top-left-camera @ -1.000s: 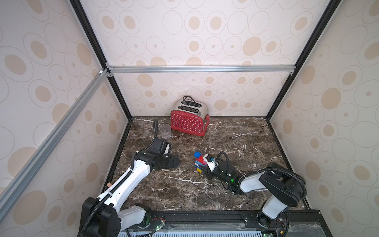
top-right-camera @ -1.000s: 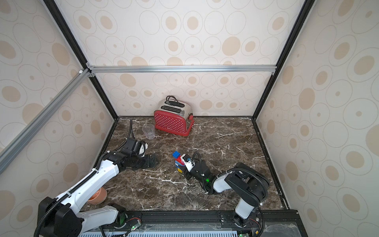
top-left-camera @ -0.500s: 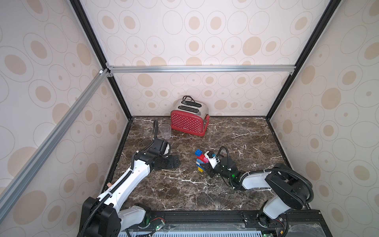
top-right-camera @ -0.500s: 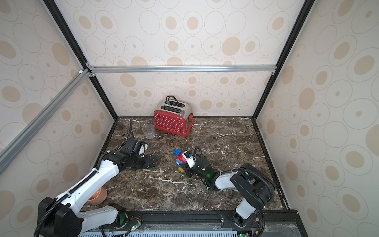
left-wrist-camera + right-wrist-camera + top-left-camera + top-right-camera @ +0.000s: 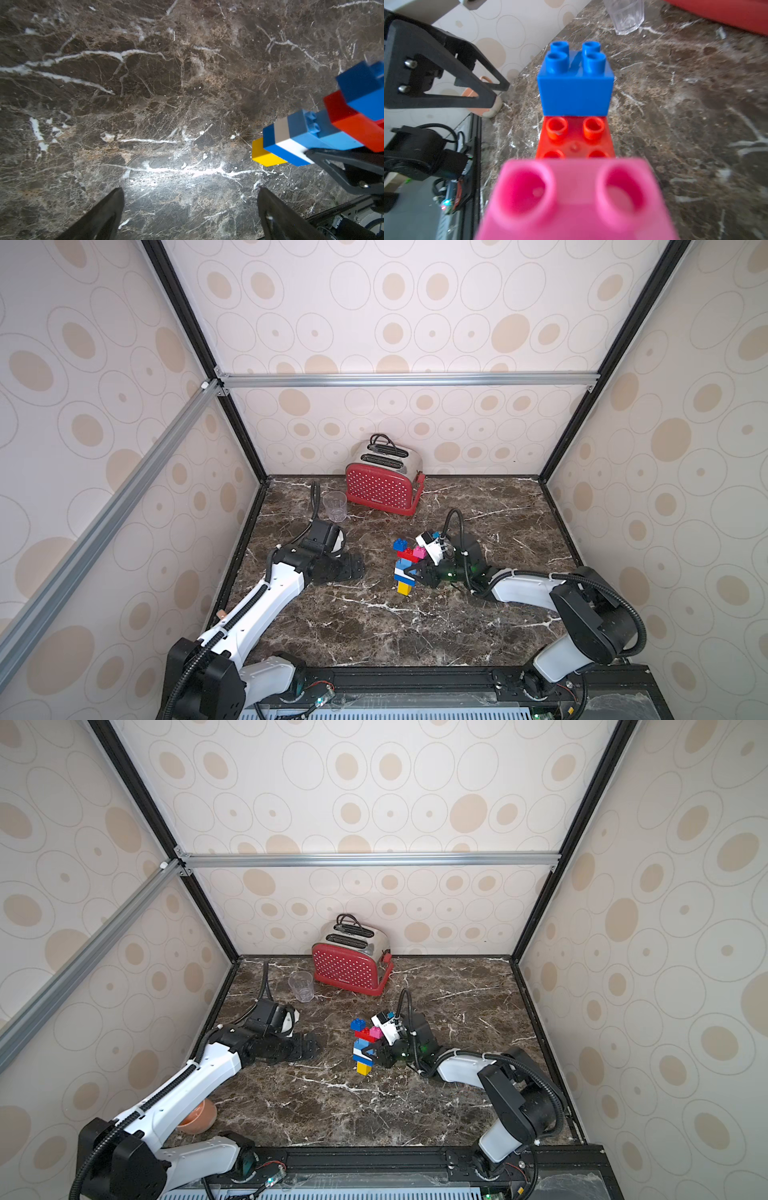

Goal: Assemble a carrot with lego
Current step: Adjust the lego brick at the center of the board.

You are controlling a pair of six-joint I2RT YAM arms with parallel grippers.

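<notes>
The carrot is a lego stack with a yellow tip low down, then blue, white, blue and red layers, and small blue and pink bricks at the wide end. It shows in both top views. My right gripper is shut on its blue and white layers, as the left wrist view shows. Of the carrot, the right wrist view shows only the pink brick, the red layer and the blue brick; the jaws are hidden behind them. My left gripper is held open above the marble to the left, with nothing between its fingers.
A red toaster stands at the back wall with a clear glass beside it. A terracotta bowl sits at the left edge under the left arm. Marble floor spreads between the two grippers and toward the front rail.
The right arm has stretched further toward the middle and tipped the carrot more upright, yellow tip down. The left arm has not moved.
</notes>
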